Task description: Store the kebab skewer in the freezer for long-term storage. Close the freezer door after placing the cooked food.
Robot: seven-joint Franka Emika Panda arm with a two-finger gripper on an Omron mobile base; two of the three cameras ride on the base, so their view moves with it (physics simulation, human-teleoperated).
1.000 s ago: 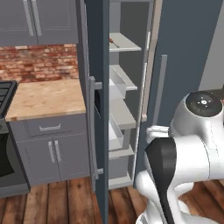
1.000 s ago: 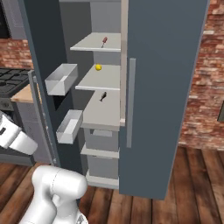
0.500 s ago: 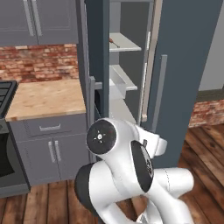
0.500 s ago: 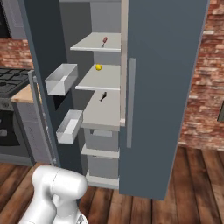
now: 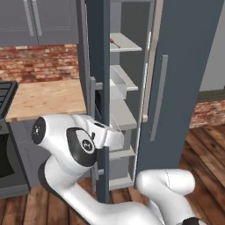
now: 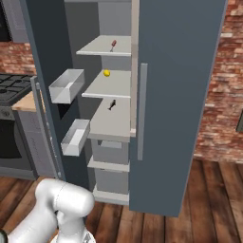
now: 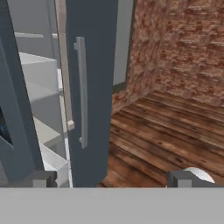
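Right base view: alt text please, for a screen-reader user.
An open slate-grey freezer shows three pale shelves: the kebab skewer on the top one, a small yellow ball on the next, a tiny black object on the third. The freezer door stands open at left with two white door bins, and the robot's white arm rises at lower left.

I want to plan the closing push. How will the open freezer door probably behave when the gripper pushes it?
The freezer door is tall and carries white bins, so it probably feels heavy and swings stiffly on its hinge. Its flat face looks smooth; the open gripper might slip.
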